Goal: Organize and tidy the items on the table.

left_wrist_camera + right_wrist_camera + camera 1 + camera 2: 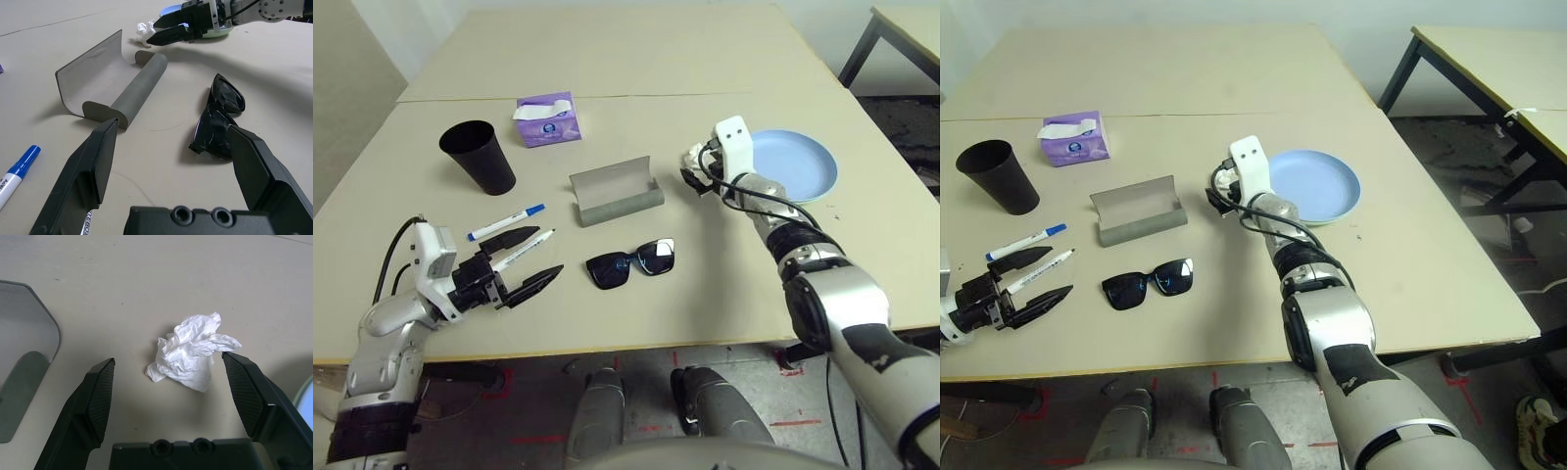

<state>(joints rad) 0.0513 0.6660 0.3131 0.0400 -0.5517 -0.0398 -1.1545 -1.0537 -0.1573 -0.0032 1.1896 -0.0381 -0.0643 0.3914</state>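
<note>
right tool (168,377) open around tissue (192,352), beside case (615,194) | left tool (530,260) open, near sunglasses (630,262)

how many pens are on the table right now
2. One pen with a blue cap lies on the table in front of the black cup. The other pen lies just nearer, between the fingers of the open left gripper. None looks hidden.

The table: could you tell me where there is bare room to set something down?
The table is bare beyond its seam, behind the purple tissue box. The near edge in front of the black sunglasses is also free. It is crowded between the black cup, grey glasses case and blue plate.
</note>
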